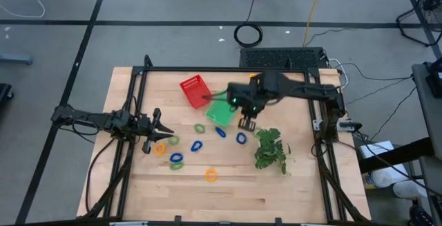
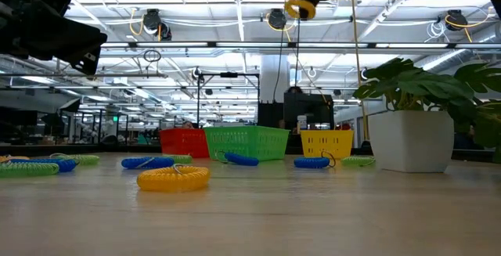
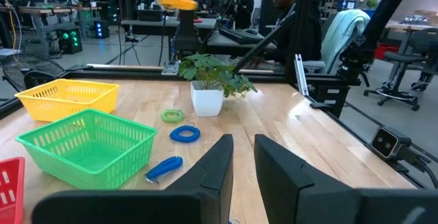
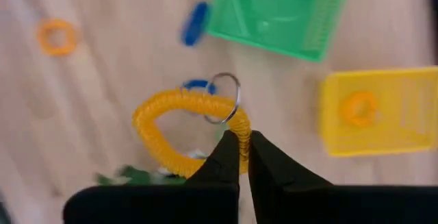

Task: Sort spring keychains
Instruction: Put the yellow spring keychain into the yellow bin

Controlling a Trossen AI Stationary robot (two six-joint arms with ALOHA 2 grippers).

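Above the wooden table [image 1: 276, 191], the right claw [image 4: 239, 142] pinches an orange spring keychain [image 4: 171, 125].

baskets: red mesh basket [image 1: 194, 91], green mesh basket [image 4: 277, 13], yellow mesh basket [image 4: 380, 111] with an orange keychain [image 4: 359, 107] in it. orange-yellow coiled keychain [image 4: 179, 131] has a silver ring; loose keychains on the pale wood table [image 1: 276, 191] are blue, green, orange. plant sprig [image 1: 271, 150] is leafy green.
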